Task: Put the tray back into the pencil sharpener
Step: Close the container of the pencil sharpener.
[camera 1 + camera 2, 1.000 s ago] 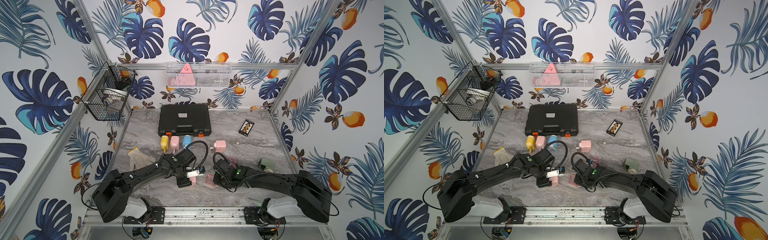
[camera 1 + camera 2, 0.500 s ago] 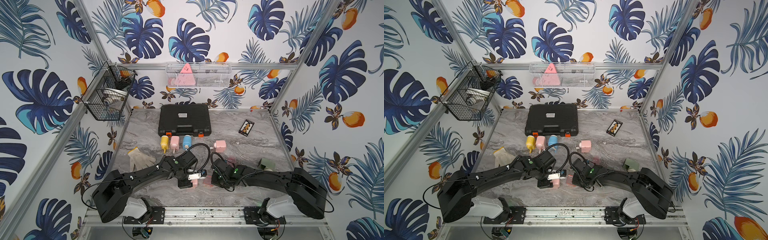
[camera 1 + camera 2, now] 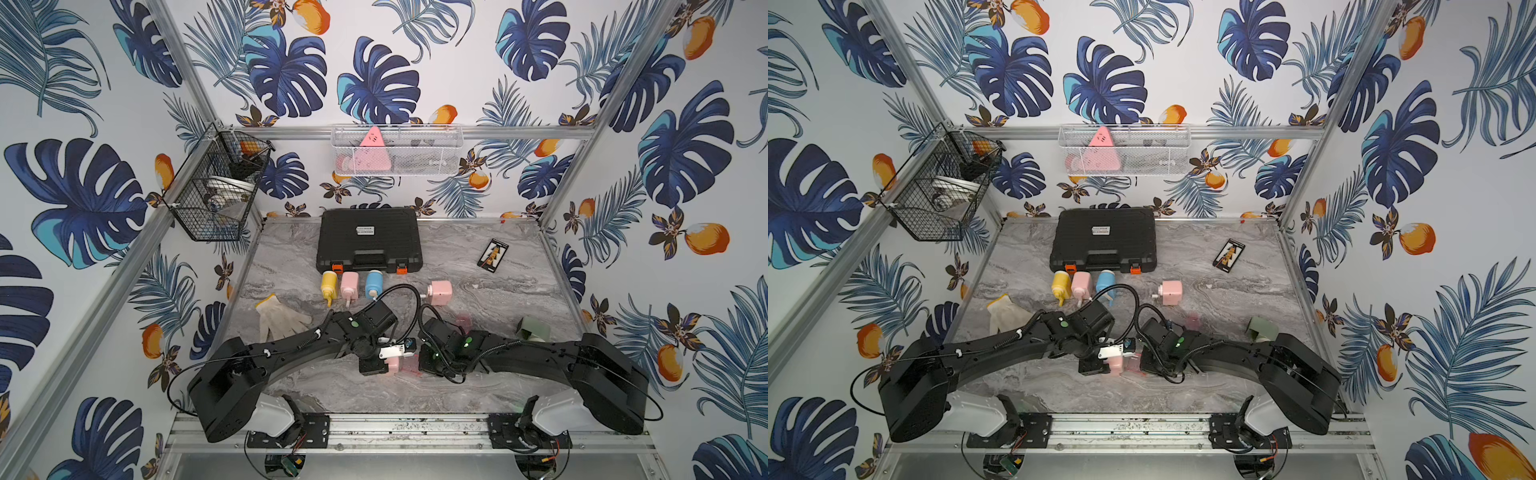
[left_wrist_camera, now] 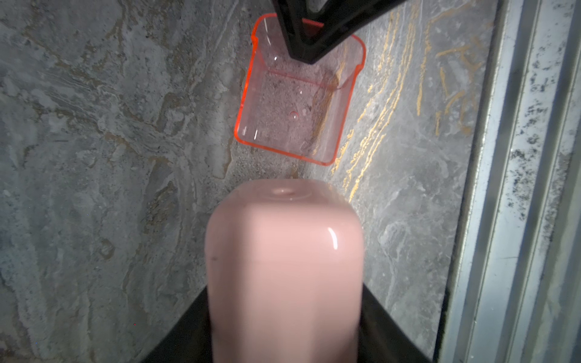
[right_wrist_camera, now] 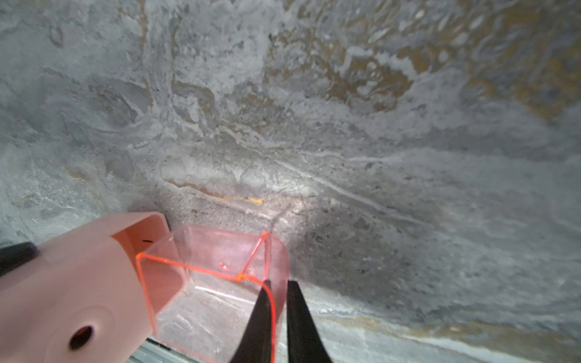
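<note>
Fingers (image 5: 259, 317) of the right gripper (image 5: 279, 283) pinch one wall of the clear red tray (image 5: 213, 301), just beside the open end of the pink pencil sharpener (image 5: 72, 283) clamped in the left gripper (image 4: 284, 292), at lower centre in both top views.

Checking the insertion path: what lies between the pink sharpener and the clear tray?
Nothing: in the left wrist view only a narrow strip of bare marble table shows between sharpener and tray.

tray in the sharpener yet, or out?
Out. In the left wrist view the whole tray shows clear of the pencil sharpener; the right end effector pinches its wall.
</note>
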`<action>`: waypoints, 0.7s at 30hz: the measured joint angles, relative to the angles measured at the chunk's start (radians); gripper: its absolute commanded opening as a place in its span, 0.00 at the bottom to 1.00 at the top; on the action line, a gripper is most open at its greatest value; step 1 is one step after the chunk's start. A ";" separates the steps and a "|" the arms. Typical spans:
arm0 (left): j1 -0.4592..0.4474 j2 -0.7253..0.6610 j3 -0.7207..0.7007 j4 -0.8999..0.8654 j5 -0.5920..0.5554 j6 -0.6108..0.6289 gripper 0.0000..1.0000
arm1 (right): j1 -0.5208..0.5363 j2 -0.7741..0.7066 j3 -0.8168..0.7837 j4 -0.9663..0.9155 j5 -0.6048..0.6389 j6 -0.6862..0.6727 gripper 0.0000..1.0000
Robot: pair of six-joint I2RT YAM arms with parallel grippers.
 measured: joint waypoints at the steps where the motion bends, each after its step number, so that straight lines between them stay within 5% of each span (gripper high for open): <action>1: -0.001 0.003 0.001 0.002 0.000 0.000 0.59 | 0.000 0.004 0.001 0.002 -0.004 0.000 0.18; 21: -0.018 0.041 0.009 0.062 0.005 0.000 0.60 | 0.000 -0.001 -0.022 0.111 -0.030 -0.011 0.23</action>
